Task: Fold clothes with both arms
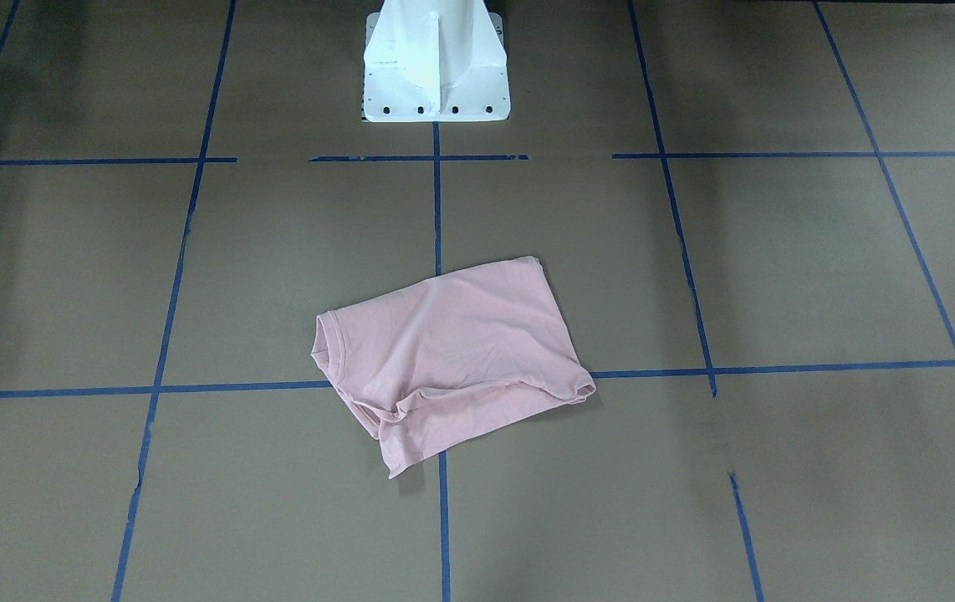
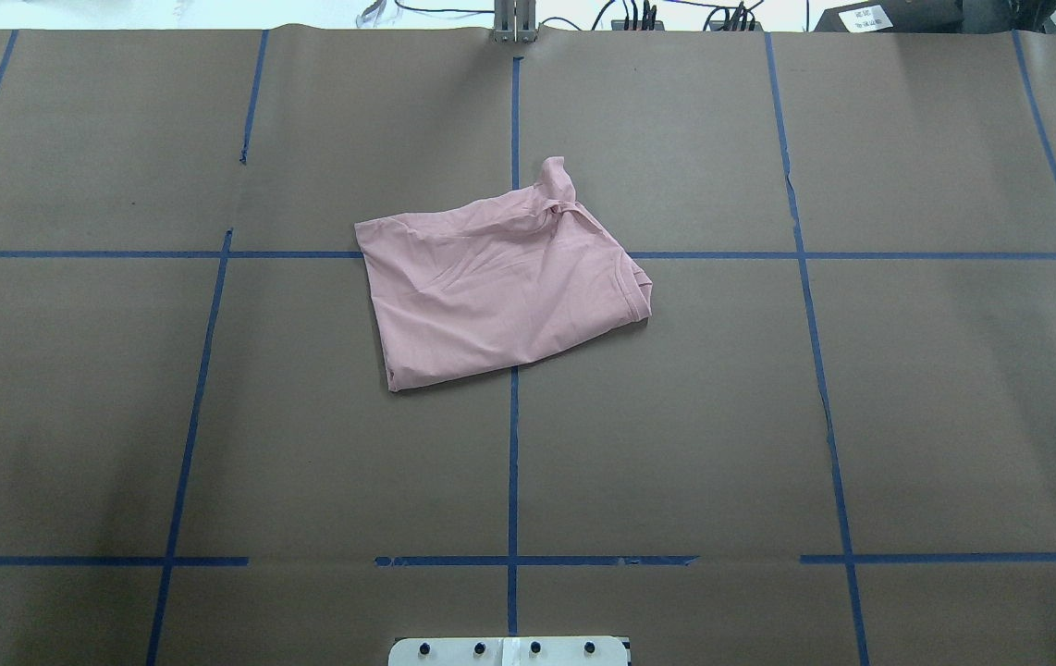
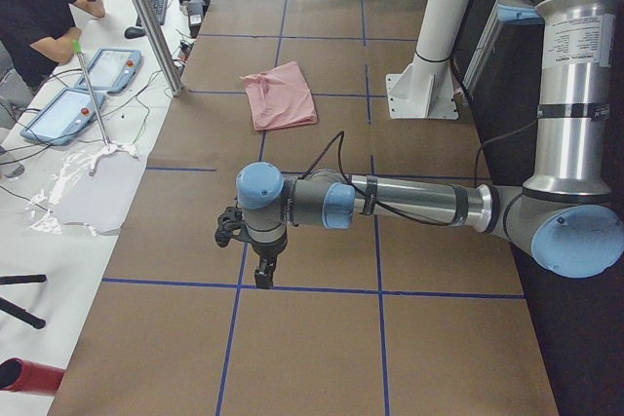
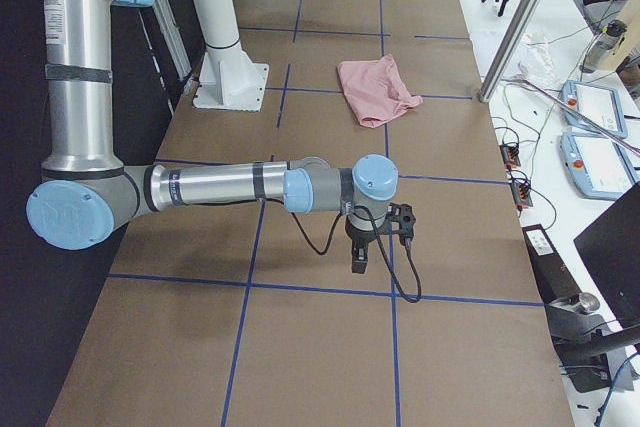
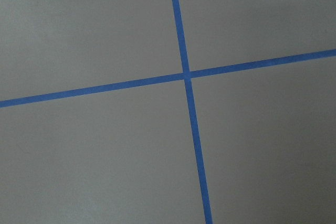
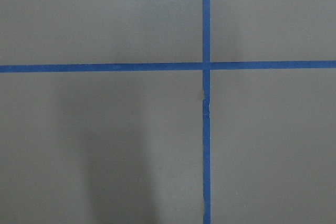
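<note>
The pale pink T-shirt (image 1: 444, 351) lies folded into a rough rectangle at the middle of the table, plain side up, with the ribbed neck at one end. It also shows in the overhead view (image 2: 500, 287) and in both side views (image 3: 281, 94) (image 4: 375, 89). My left gripper (image 3: 263, 275) hangs over the table far from the shirt, at the left end. My right gripper (image 4: 358, 262) hangs over the right end, also far from the shirt. I cannot tell if either is open or shut. Neither holds cloth.
The brown table cover (image 2: 676, 416) carries a grid of blue tape lines (image 5: 184, 74) (image 6: 206, 66). The white pedestal base (image 1: 436, 75) stands at the robot's side. An operator (image 3: 39, 17) sits by tablets beyond the table's far edge.
</note>
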`<state>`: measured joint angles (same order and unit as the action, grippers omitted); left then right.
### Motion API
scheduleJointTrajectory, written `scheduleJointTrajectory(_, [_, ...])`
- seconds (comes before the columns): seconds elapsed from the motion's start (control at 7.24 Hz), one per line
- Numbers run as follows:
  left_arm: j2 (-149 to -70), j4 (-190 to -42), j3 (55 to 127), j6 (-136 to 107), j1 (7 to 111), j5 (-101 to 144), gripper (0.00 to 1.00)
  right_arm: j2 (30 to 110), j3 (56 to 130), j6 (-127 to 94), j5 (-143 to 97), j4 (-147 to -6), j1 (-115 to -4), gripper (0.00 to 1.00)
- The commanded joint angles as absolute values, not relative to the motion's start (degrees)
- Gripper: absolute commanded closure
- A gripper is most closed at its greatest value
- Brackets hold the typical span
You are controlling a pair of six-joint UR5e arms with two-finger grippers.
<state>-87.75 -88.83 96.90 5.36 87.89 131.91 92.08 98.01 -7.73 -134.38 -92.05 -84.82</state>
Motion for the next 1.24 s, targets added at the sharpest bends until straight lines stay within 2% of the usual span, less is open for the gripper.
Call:
scheduleJointTrajectory(0.0, [-87.7,-86.8,97.5,6.6,87.9,131.9,0.00,92.1,98.1,-7.7,-134.4,-92.0,-84.8,0.00])
scheduleJointTrajectory(1.11, [-87.7,-86.0,97.3,6.6,87.9,132.5,0.00,91.7,97.9,-7.8,-134.8,-92.1,-84.8,0.00])
